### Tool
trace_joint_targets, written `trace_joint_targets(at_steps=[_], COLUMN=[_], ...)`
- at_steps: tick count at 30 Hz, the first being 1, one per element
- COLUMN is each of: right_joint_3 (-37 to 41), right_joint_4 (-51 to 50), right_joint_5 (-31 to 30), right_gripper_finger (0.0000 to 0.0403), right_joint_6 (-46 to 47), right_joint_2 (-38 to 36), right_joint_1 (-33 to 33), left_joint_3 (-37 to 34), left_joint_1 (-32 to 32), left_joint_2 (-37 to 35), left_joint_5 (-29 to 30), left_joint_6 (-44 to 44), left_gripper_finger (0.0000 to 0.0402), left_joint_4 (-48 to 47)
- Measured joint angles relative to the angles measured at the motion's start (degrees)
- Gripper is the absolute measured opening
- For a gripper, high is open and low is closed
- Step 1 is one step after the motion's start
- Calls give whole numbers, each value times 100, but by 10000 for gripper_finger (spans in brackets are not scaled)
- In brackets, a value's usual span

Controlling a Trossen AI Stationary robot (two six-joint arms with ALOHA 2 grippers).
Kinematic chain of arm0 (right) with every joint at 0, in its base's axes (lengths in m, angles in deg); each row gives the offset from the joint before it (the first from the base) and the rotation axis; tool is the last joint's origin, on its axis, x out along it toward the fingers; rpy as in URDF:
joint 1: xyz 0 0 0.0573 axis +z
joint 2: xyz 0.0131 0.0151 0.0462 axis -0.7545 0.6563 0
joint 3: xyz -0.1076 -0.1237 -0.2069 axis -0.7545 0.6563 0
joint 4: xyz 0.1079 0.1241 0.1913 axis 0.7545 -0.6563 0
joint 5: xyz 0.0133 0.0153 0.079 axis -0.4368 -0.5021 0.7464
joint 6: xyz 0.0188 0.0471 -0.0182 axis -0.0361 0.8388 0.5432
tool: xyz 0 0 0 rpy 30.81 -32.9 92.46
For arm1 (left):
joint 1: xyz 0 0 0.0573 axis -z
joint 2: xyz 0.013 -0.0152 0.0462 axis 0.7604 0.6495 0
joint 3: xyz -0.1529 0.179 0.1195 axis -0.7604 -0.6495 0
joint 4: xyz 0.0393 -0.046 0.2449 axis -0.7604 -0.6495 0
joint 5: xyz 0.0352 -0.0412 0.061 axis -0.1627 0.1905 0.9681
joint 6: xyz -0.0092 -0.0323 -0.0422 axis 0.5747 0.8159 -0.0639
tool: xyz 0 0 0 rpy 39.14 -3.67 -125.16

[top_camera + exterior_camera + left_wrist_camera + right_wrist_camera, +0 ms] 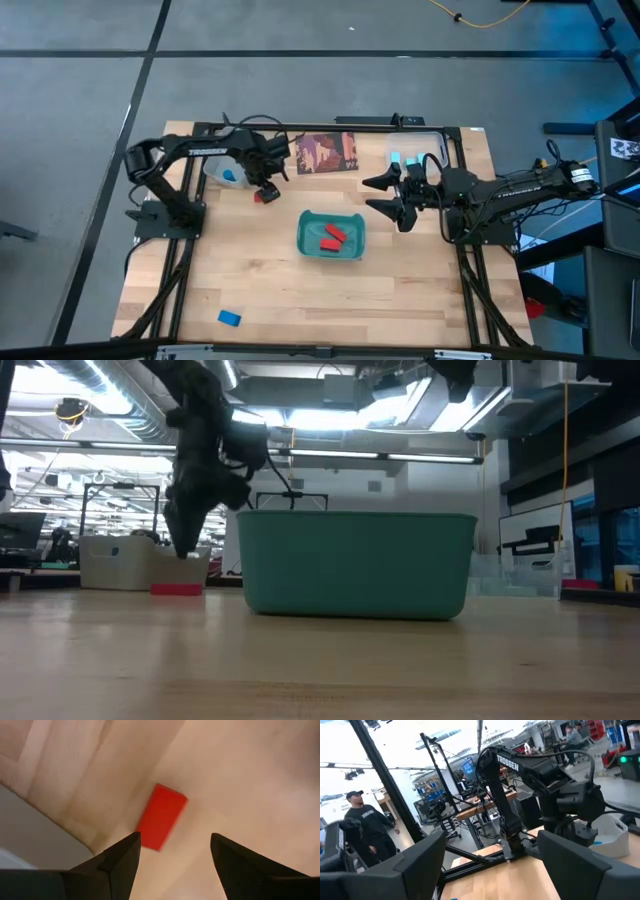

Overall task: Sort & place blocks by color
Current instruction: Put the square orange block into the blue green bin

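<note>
Left fingers point(172, 865) released above red block point(161, 816), right fingers point(388, 197) released beside teal tray point(305, 240)

The left arm reaches from the table's left edge toward the far middle, its wrist bent down, and the left gripper point(266, 192) hangs low over the tabletop with fingers point(117, 862) spread apart. The right arm stretches in from the right, level, and the right gripper point(384, 196) is splayed wide.

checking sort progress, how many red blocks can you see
3: two red blocks lie in the teal tray, and one red block sits on the table under the open left gripper. Others may be hidden.
</note>
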State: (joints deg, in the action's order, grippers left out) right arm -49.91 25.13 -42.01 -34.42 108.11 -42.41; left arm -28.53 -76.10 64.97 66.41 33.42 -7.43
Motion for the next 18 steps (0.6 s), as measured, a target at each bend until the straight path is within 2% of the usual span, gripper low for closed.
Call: trace_joint_targets(at_steps=[7,18], right_joint_3=[0,0], right_joint_4=[-101,-149], right_joint_5=[-35,-184], right_gripper_finger=[318,318], right_joint_6=[142,170], right_joint_2=[0,0], right_joint_1=[0,0], left_joint_3=[-426,-453], left_joint_1=[4,0], left_joint_2=[192,574], left_joint_5=[168,160], left_joint_6=[-494,-1150], left_gripper_finger=[234,234], left_joint_4=[557,693])
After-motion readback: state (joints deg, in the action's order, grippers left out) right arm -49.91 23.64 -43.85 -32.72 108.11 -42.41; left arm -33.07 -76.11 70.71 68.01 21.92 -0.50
